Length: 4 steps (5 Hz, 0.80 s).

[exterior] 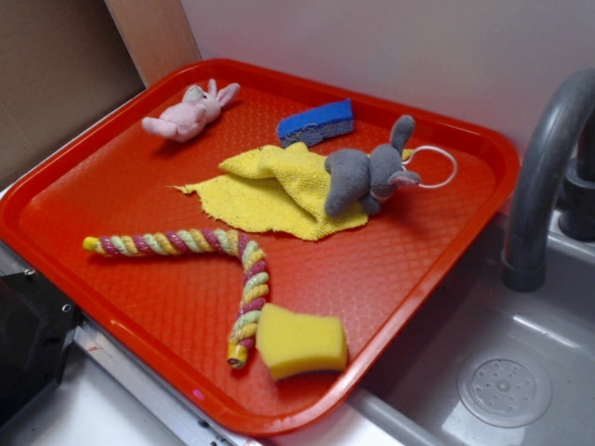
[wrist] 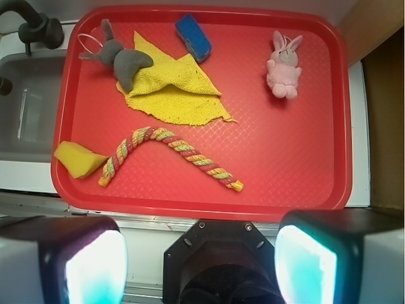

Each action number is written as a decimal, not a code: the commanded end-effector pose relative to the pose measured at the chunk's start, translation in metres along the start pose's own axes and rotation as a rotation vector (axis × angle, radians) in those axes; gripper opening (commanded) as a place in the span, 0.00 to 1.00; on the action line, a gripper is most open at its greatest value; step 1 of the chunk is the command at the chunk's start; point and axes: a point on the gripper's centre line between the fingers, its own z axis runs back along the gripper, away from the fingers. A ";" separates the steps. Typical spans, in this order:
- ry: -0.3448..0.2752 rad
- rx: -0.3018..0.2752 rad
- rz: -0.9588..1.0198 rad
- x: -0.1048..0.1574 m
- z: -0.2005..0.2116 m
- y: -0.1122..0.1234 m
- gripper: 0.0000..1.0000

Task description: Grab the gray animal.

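- Gray plush animal (wrist: 123,60) lies on the yellow cloth (wrist: 171,92), near the red tray's (wrist: 304,190) rim (sink side).
- Gripper (wrist: 201,263) spread wide, empty, outside the tray's edge.

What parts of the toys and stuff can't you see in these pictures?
- Yellow cloth: the part under the gray animal is covered, in both views.
- Faucet: top cut off by the exterior picture's edge.
- Gripper: wrist view shows only blurred fingers at the bottom edge.
- Pink bunny: underside hidden against the red tray.
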 end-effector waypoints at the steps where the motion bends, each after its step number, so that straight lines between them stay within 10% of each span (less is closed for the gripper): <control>1: 0.000 0.000 0.000 0.000 0.000 0.000 1.00; 4: -0.362 -0.002 -0.346 0.083 -0.052 -0.045 1.00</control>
